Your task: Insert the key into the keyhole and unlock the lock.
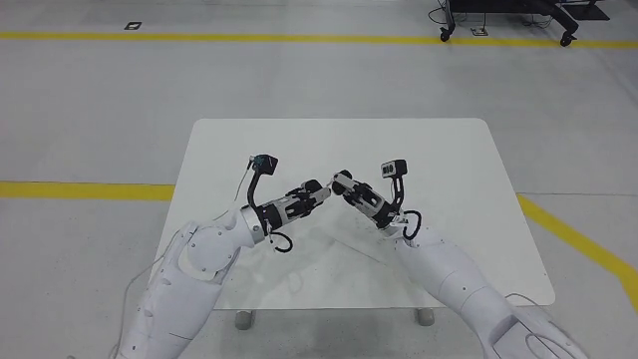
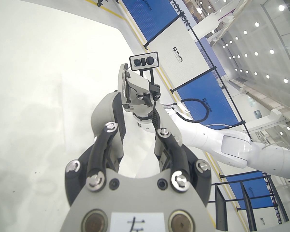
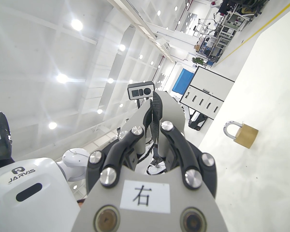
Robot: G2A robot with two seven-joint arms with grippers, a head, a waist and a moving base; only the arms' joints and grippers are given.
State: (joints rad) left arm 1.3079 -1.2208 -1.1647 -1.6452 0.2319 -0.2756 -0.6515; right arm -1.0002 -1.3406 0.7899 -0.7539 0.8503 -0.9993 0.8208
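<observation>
Key [image 2: 122,80]: thin silvery piece, looked pinched at tips of right gripper [image 3: 154,103], fingers pressed together. Left gripper [image 2: 137,112] faced it close by, partly open, empty. Both hung above table [image 1: 439,160]. Lock [image 3: 241,135], brass padlock, lay flat on table, apart from both grippers, shackle looked seated. Your step, my read: pre-insertion, maybe key handover or regrip. Next you needed lock steadied, keyhole found, key tip lined up.

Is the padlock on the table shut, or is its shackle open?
Shut, it seems: both legs of the silver shackle run into the brass padlock on the table.
</observation>
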